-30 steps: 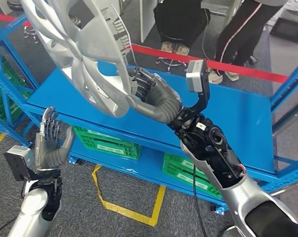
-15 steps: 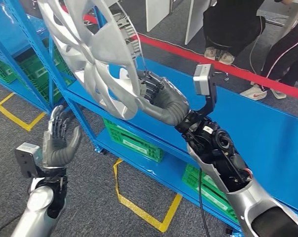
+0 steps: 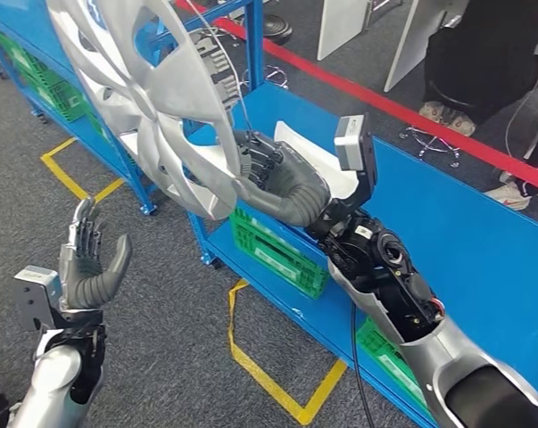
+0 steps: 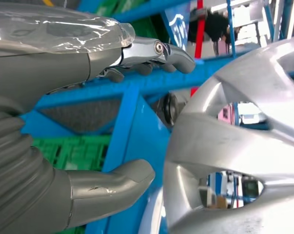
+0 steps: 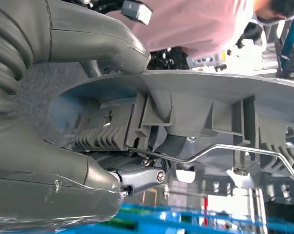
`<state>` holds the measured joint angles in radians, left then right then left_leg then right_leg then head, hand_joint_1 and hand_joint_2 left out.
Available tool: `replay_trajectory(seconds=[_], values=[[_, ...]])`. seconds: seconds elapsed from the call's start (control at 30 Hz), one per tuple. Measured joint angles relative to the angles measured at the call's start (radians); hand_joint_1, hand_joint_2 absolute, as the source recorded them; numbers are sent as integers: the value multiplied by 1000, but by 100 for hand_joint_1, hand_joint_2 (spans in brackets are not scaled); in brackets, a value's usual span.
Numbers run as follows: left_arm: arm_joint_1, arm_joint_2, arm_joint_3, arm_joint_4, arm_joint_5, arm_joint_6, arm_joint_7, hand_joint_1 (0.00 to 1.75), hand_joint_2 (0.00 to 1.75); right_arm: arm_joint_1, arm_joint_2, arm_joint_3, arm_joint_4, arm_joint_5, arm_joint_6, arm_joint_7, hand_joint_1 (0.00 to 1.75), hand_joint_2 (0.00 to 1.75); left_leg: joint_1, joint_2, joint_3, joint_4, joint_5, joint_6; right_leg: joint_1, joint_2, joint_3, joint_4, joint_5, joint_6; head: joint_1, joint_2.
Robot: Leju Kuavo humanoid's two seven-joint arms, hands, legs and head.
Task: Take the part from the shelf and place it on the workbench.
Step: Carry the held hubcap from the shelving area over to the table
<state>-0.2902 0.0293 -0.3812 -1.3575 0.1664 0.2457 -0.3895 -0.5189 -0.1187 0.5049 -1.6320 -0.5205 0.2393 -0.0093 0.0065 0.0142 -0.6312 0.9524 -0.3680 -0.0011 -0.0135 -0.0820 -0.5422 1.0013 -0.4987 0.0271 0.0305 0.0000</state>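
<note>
Part (image 3: pixel 152 98) gripped at rim, right robot hand (image 3: pixel 279 174)

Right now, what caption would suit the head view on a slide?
Right robot hand holds a silver wheel cover aloft beside the blue shelf; left robot hand open.

Silver spoked wheel cover (image 3: pixel 152 98), blue shelf (image 3: pixel 454 232), green crates (image 3: pixel 279 254), yellow floor lines (image 3: pixel 266 379), red barrier tape (image 3: pixel 414 116)

Blue shelf (image 3: pixel 454 241) with white sheet (image 3: pixel 306 152)
</note>
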Motion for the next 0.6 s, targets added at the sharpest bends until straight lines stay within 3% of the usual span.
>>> replay_trajectory(seconds=[0.07, 0.13, 0.17, 0.2, 0.23, 0.3, 0.37, 0.43, 0.47, 0.5, 0.53, 0.6], values=[[3, 1, 1, -8, -3, 3, 4, 0, 175, 5, -3, 0, 2, -2, 0, 0, 175, 175, 2, -22, 7, -2, -2, 10, -3, 56, -52, 118, -58, 3, 9, 0], [9, 2, 1, -10, -4, 3, 6, 0, 175, 12, -6, -1, 5, -6, 0, -1, 175, 175, 0, -48, 9, -1, -3, 14, -2, 77, -123, 251, -101, 3, 18, 0], [13, 2, 1, -11, -5, 2, 6, 0, 175, 17, -7, -1, 6, -8, 0, -2, 175, 175, -1, -63, 10, -1, -4, 14, -2, 80, -141, 275, -96, 2, 20, 0], [15, 2, 1, -12, -5, 2, 6, 0, 175, 22, -8, -1, 7, -9, -1, -1, 175, 175, -2, -79, 12, 0, -5, 15, -2, 82, -140, 257, -71, -1, 22, 0], [17, 2, 1, -13, -5, 2, 7, 0, 175, 26, -9, -1, 8, -10, -1, -1, 175, 175, -2, -96, 14, 2, -6, 14, -2, 89, -121, 202, -30, -5, 25, 0], [17, 2, 1, -17, -5, 2, 7, 0, 175, 30, -12, -2, 8, -11, -2, -1, 175, 175, -1, -124, 14, 5, -7, 10, -5, 133, -66, 60, 44, -14, 29, 0], [19, 2, 1, -19, -5, 2, 7, 0, 175, 30, -14, -2, 8, -12, -1, -2, 175, 175, 4, -148, 5, 7, -5, 1, -5, 166, -31, -13, 62, -19, 32, 0], [24, 3, 1, -21, -5, 2, 8, 0, 175, 30, -15, -1, 8, -12, -1, -3, 175, 175, 8, -173, -2, 3, 2, -14, -5, 150, -17, -29, 58, -24, 34, 0], [26, 4, 1, -23, -5, 2, 8, 0, 175, 30, -15, -1, 8, -12, -1, -3, 175, 175, 7, -168, -5, 4, 1, -20, -5, 137, -12, -35, 62, -28, 33, 0], [26, 5, 1, -25, -6, 2, 8, 0, 175, 31, -15, -2, 8, -12, -2, -3, 175, 175, 4, -145, -14, 20, -10, -24, -7, 123, -7, -44, 66, -33, 26, 0], [25, 6, 1, -27, -6, 2, 8, 0, 175, 31, -15, -2, 8, -12, -3, -3, 175, 175, 1, -112, -33, 58, -32, -27, -8, 108, -2, -51, 69, -37, 19, 0], [25, 6, 1, -29, -6, 2, 8, 0, 175, 32, -15, -2, 8, -12, -3, -5, 175, 175, 2, -46, -99, 191, -91, -34, -3, 79, 1, -56, 70, -43, 6, 0]])
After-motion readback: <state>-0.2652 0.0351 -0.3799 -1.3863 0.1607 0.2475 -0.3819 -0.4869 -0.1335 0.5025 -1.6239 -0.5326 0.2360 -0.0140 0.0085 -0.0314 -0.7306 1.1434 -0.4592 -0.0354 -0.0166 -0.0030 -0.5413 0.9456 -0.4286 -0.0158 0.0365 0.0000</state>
